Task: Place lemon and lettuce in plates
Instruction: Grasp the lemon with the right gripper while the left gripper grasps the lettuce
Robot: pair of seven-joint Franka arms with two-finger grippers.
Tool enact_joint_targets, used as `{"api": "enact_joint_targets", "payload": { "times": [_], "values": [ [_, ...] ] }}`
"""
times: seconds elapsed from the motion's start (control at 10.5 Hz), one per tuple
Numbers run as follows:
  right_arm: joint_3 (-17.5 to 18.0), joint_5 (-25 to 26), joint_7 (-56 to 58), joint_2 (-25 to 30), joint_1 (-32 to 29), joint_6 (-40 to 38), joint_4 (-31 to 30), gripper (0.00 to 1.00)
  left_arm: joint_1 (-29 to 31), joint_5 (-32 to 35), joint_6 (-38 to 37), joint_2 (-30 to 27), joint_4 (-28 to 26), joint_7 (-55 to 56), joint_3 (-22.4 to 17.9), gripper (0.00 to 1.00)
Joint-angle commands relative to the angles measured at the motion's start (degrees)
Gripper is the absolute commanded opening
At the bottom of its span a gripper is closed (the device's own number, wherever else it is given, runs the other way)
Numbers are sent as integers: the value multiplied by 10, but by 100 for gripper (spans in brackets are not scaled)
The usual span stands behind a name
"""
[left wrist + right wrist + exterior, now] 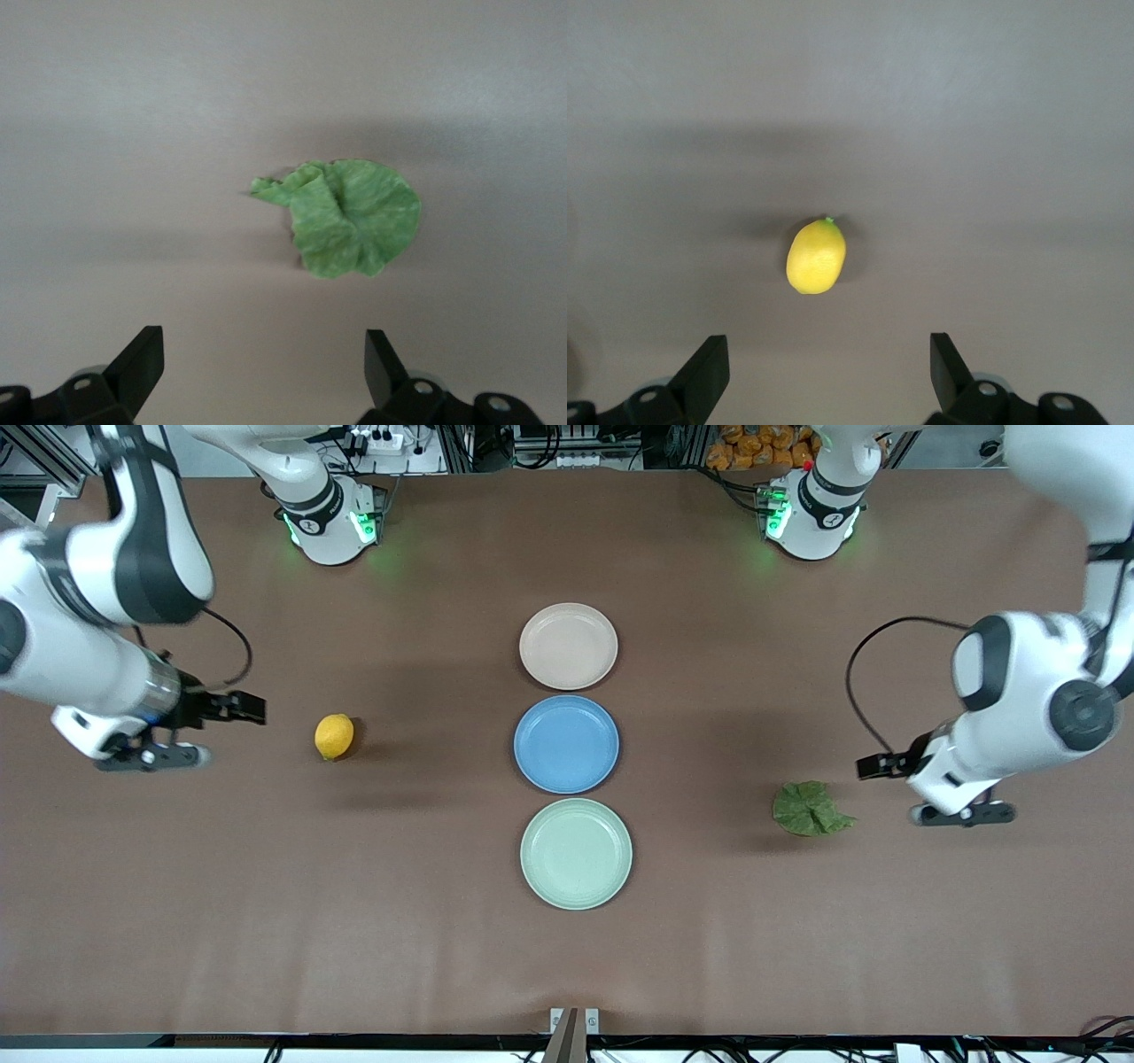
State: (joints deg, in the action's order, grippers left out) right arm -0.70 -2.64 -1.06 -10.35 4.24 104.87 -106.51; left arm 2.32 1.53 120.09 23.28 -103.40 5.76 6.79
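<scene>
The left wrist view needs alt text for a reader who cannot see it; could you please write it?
A ruffled green lettuce leaf lies flat on the plain brown table. The left end effector is above it, its two black fingers open and holding nothing.

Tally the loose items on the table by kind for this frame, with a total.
Plates: 3 (beige-pink plate, blue plate, mint green plate)
Fruit: 1 (lemon)
Leafy greens: 1 (lettuce)
Total: 5
</scene>
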Motion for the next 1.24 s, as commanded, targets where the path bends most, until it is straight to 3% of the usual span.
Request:
{"api": "enact_joint_targets", "payload": {
  "times": [0.0,0.19,1.14],
  "values": [
    [4,-43,-17,-5,-2,105,-89,100,-7,-10,49,54,10,12,1,100],
    [8,-44,-17,-27,6,195,-147,100,-9,-12,87,83,11,21,2,100],
    [9,-86,-18,-130,10,274,-176,100,-29,-8,149,151,14,24,2,97]
  ]
}}
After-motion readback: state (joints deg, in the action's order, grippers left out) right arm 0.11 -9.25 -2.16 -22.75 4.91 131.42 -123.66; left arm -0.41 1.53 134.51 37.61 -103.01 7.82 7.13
